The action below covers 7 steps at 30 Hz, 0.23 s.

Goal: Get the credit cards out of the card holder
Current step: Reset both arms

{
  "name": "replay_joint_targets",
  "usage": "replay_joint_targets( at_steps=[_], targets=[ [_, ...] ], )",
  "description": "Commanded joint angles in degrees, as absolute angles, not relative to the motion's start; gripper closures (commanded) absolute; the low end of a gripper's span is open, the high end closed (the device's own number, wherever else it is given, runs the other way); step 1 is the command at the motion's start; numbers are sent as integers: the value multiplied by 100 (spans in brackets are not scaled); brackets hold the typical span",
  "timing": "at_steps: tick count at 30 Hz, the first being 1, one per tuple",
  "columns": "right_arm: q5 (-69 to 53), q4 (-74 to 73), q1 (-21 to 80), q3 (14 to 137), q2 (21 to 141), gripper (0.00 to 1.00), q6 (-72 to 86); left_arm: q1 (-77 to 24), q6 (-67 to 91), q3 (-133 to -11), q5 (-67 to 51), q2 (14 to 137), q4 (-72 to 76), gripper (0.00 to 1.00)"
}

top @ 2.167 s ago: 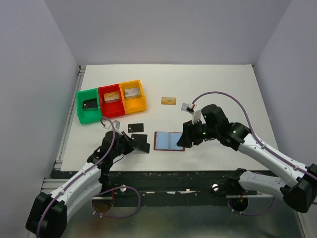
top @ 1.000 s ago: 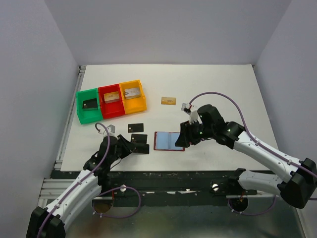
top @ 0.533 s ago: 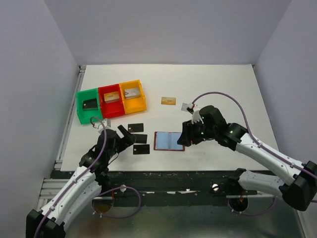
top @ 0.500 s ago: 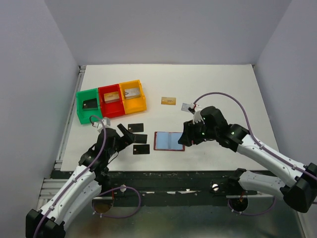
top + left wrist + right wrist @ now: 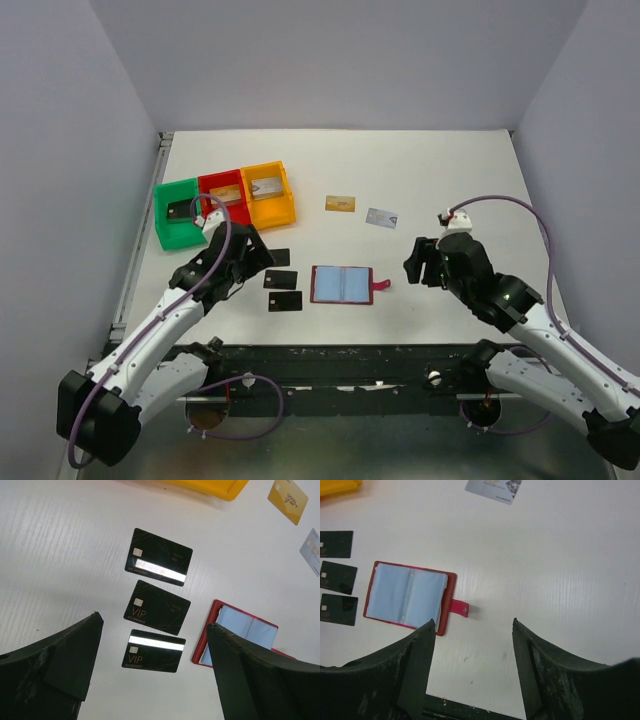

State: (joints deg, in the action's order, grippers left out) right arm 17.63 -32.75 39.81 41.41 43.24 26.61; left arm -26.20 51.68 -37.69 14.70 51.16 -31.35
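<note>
A: Arms, what do they look like?
B: Left arm [image 5: 155, 328] & right arm [image 5: 560, 345]: white links, black joints, black blocks at the bases.
A: Cables?
B: Thin purple cable [image 5: 500, 197] along each arm, white plug at the wrist end.
A: Grippers?
B: Left gripper [image 5: 152, 625], right gripper [image 5: 472, 622]: matte black, broad wedge-shaped fingers, scuffed w/ pale marks.

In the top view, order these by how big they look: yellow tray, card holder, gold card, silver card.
1. yellow tray
2. card holder, lying open
3. gold card and silver card: look alike, not ranked
</note>
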Motion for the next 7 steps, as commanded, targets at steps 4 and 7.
replay_joint_targets(
  at_steps=[4,7],
  targets=[
    [2277,-3498,3946,4087,4316,29,2979,-2584,4966,-4052,1477,5388,-3384,1],
    [2206,-3402,3946,4069,4298,28,2944,-2584,4896,-4113,1468,5397,-3463,1]
  ],
)
